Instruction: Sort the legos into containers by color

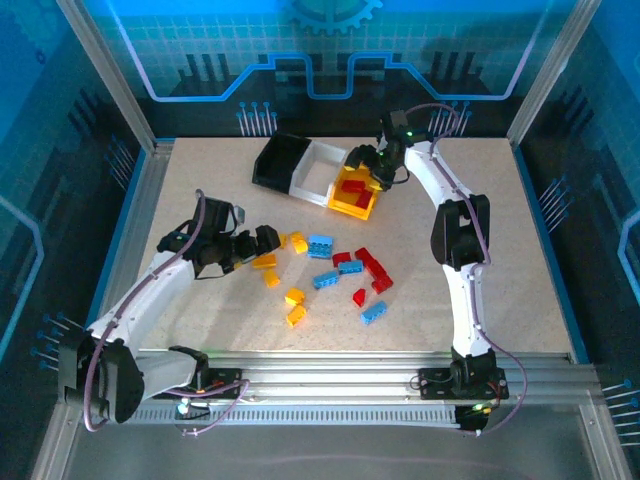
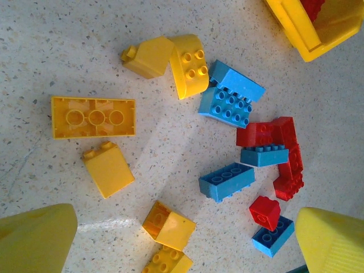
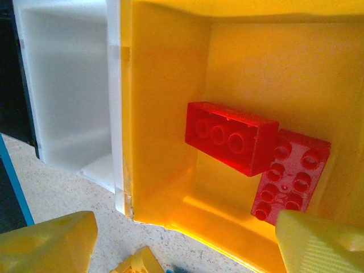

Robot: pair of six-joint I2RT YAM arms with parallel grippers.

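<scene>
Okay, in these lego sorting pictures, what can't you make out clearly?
Black open-topped plastic bin: top view, its inside is too dark to check for bricks.
Yellow-orange plastic bin: top view, the right gripper covers part of its inside.
Red studs-up plastic brick: right wrist view, a yellow finger hides its lower corner.

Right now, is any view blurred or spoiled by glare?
Top external: sharp and evenly lit on the table, blue cast around it. Left wrist: legos crisp, a pale glare streak on the table, the left fingers out of focus. Right wrist: red legos sharp, a bright sheen on the yellow bin floor, white bin slightly washed out, right fingers soft.
</scene>
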